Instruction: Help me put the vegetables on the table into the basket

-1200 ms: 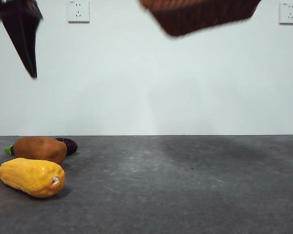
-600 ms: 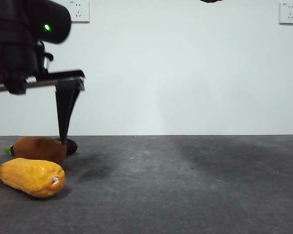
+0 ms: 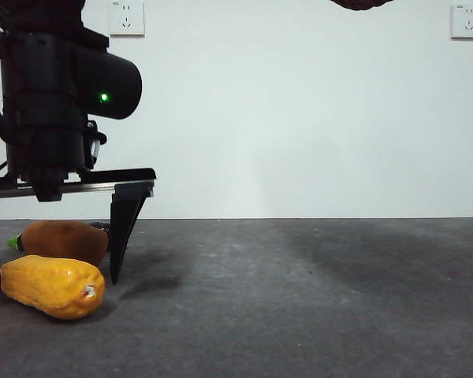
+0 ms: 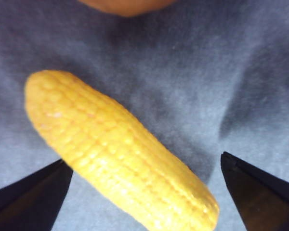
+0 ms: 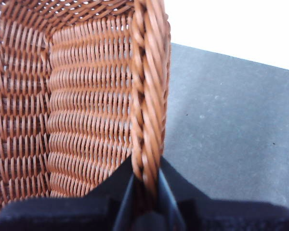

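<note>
Left gripper (image 3: 55, 268): black, tapered wedge jaws, cylindrical housing w/ green LED, flat crossbar.

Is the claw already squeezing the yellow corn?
No, the left claw is open, with its two black jaws on either side of the yellow corn and gaps showing between them.

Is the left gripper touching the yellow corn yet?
Apart. The left wrist view shows the left gripper open, one jaw on each side of the corn, with grey table visible between the corn and each jaw.
</note>
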Tool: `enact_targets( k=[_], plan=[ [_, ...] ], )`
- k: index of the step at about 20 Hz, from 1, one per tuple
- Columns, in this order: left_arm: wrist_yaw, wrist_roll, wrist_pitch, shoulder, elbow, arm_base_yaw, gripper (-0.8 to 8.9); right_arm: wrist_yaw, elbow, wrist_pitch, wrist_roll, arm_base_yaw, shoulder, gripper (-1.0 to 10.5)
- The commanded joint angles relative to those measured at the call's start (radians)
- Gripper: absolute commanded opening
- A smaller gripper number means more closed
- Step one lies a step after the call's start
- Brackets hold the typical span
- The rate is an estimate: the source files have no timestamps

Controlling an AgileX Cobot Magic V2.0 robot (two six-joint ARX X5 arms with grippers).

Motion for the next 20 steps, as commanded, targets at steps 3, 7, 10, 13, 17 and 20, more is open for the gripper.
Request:
enact_targets(
  k=[3, 7, 10, 13, 17, 20],
  plan=[
    [-0.007, -0.010, 0.010, 0.030, 0.000, -0.011, 4.89, -0.007, 0.002, 0.017, 0.002, 0.001, -0.011, -0.1],
    [-0.006, 0.003, 0.012, 0.030, 0.000, -0.012, 0.16, -0.007, 0.002, 0.016, 0.002, 0.001, -0.011, -0.1],
    [-0.005, 0.035, 0.009, 0.030, 0.000, -0.018, -0.08, -0.007, 0.002, 0.006, 0.002, 0.001, -0.010, -0.1],
    [-0.003, 0.121, 0.010, 0.019, 0.000, -0.035, -0.08, -0.007, 0.002, -0.001, 0.003, 0.001, -0.006, -0.1],
    [-0.006, 0.236, 0.059, -0.081, 0.000, -0.051, -0.08, -0.006, 0.001, -0.051, 0.007, 0.001, 0.023, -0.1],
    [-0.014, 0.326, 0.118, -0.231, 0.000, -0.053, -0.08, -0.006, 0.000, -0.076, 0.013, 0.001, 0.063, -0.1]
  ],
)
